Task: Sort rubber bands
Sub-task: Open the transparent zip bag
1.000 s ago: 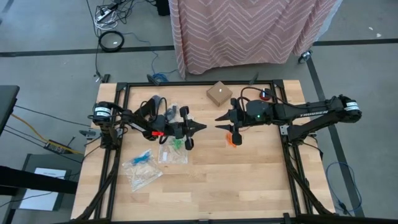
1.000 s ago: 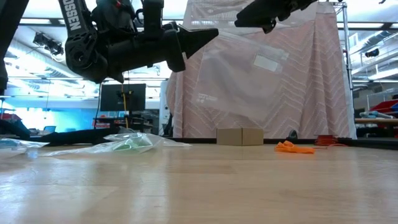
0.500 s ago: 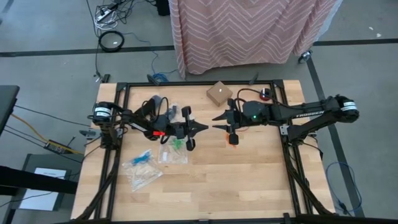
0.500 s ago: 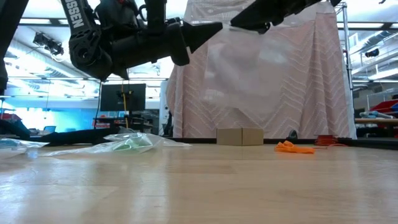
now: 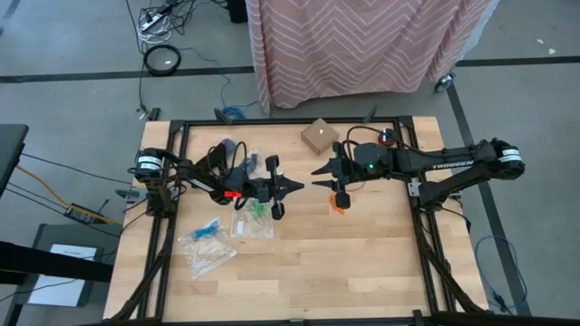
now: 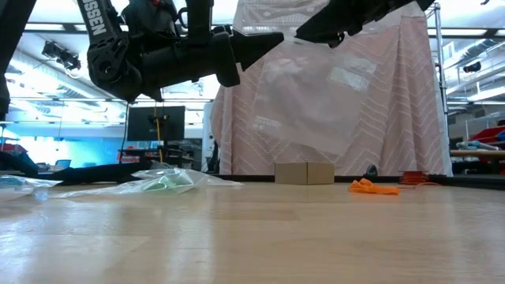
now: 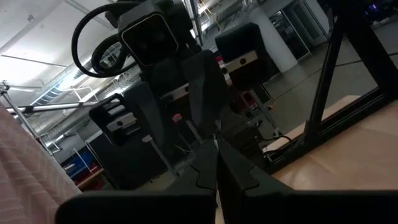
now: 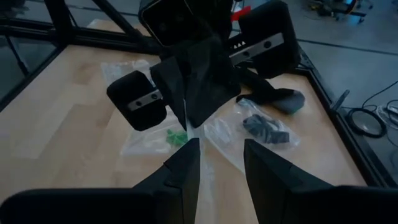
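My left gripper [image 5: 297,186] is shut on a clear zip bag [image 6: 308,106] that hangs in the air over the table's middle. My right gripper [image 5: 316,178] faces it tip to tip, open, its fingers [image 8: 186,163] apart just beside the left fingertips. Whether it touches the bag, I cannot tell. A small heap of orange rubber bands [image 5: 337,205] lies on the table under the right gripper and shows in the low view [image 6: 371,187]. Green bands [image 5: 258,208] lie in a bag on the table. Black bands [image 8: 267,129] lie in another bag. My left gripper pinches the clear bag's upper corner [image 6: 287,42] between its two fingertips. The fingers lie about level and point toward the table's right edge. The bag hangs below the fingers, clear of the table, its printed face turned toward the near edge.
A cardboard box [image 5: 319,136] stands at the far middle. Clear bags lie on the left half: one with green bands [image 5: 252,222], one with blue bands [image 5: 207,243]. Bare wood [image 5: 362,263] spreads toward the near right.
The hanging bag has swung and turned about under my left gripper, then come back broadside to the near edge. My right gripper went a little toward the left gripper and drew back slightly. My left gripper stayed shut.
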